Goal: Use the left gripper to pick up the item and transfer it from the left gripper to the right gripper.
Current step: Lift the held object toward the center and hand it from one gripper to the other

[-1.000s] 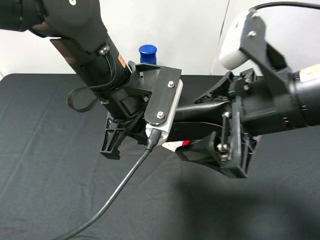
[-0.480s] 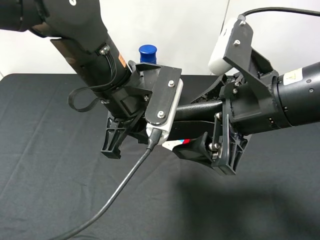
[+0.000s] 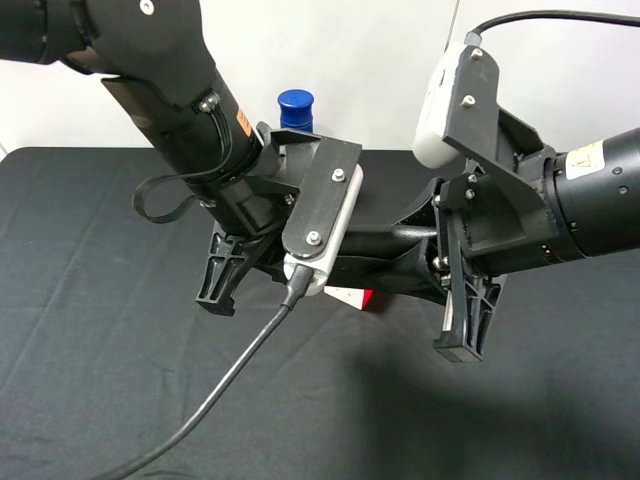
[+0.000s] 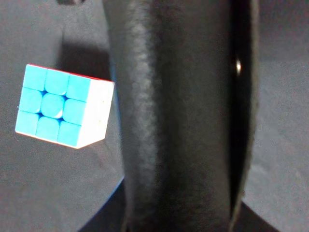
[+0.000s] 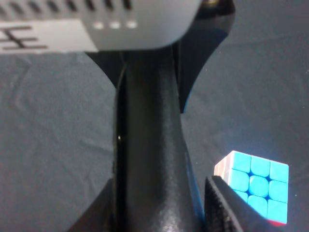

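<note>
The item, a long black pouch, hangs level in the air between the two arms, above the black table. My left gripper is shut on its left end. The pouch fills the left wrist view. My right gripper is around the pouch's right end. In the right wrist view its fingers press against both sides of the pouch. Both grippers hold the pouch.
A colourful puzzle cube lies on the table under the pouch and shows in both wrist views. A blue-capped bottle stands at the back behind the left arm. The left arm's cable trails toward the front.
My right gripper has barely moved, but its fingers have gone from wide open to closed against the pouch. The left arm has barely moved.
</note>
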Tool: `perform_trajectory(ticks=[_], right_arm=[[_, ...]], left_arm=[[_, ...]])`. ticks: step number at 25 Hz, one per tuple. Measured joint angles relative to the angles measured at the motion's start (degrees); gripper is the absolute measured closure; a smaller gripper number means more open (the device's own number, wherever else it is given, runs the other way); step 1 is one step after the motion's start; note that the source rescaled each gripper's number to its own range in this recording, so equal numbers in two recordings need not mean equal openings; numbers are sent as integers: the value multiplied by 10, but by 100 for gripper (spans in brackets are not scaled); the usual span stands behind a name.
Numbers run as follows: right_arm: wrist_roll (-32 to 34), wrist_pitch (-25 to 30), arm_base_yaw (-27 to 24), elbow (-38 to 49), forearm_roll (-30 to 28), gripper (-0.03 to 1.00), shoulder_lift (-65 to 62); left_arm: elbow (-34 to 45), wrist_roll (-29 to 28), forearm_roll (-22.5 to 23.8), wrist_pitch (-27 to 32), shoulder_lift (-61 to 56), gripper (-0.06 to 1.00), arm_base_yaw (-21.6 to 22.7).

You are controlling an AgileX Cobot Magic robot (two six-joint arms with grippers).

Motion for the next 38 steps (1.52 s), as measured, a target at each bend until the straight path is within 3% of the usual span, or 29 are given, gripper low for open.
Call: perform_trajectory(ticks=[6, 7, 9, 10, 11, 13, 16, 28, 38], right_arm=[[-1, -2, 0, 0, -2, 77, 0], [-1, -3, 0, 0, -4, 77, 0], [0, -2, 0, 0, -4, 80, 0], [0, 1, 0, 0, -4, 91, 1], [1, 1, 1, 0, -3, 95, 1], [3, -5, 1, 0, -4, 95, 2], [4, -6, 1, 0, -4, 95, 3], [4, -6, 1, 0, -4, 96, 3], [4, -6, 1, 0, -4, 96, 3]], left_arm=[[0, -15, 3, -8, 0, 94, 0], [0, -24, 2, -9, 0, 88, 0], [0, -40, -14, -26, 0, 68, 0], [0, -42, -19, -33, 0, 53, 0], [0, -44, -25, -30, 0, 41, 0], [0, -46, -29, -27, 0, 17, 0], [0, -47, -30, -27, 0, 5, 0], [0, -53, -30, -25, -6, 0, 0], [-6, -109, -9, -12, -84, 0, 0]])
